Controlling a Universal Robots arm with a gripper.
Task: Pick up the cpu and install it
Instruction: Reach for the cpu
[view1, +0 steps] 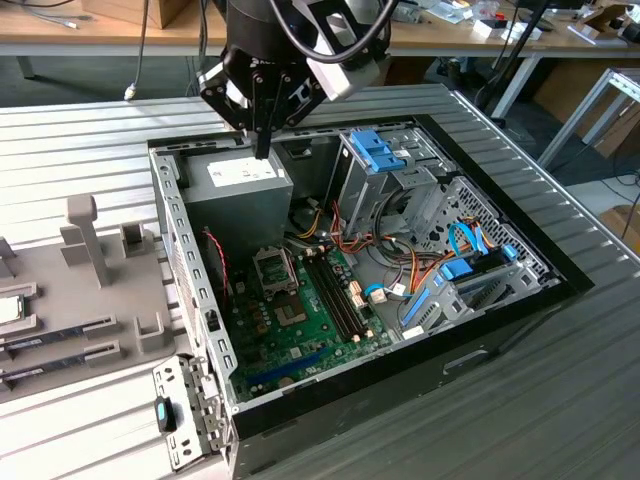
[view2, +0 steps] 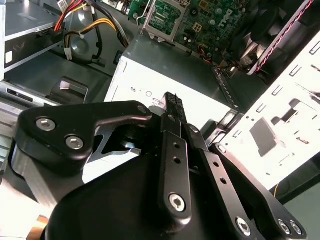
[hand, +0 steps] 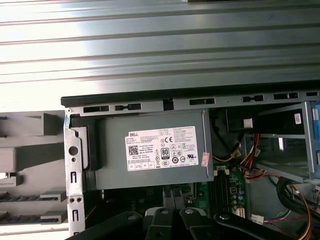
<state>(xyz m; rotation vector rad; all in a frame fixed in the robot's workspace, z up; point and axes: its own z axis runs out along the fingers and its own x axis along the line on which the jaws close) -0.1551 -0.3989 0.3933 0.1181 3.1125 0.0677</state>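
The cpu (view1: 8, 308) is a small silvery square with a pale rim, lying in a grey fixture tray (view1: 100, 300) at the exterior view's far left. My gripper (view1: 263, 150) (view2: 173, 100) hangs far from it, over the grey power-supply box (view1: 245, 190) (hand: 150, 150) at the back of the open computer case. Its black fingers meet in one narrow tip, shut on nothing. The silvery square socket frame (view1: 275, 268) sits on the green motherboard (view1: 300, 320) below the power supply.
Dark memory sticks (view1: 60, 335) lie in the fixture's slots, beside upright grey posts (view1: 85, 235). A drive cage with blue tabs (view1: 385, 150) and loose coloured cables (view1: 400, 270) crowd the case's right half. Its metal walls (view1: 185, 270) ring the board.
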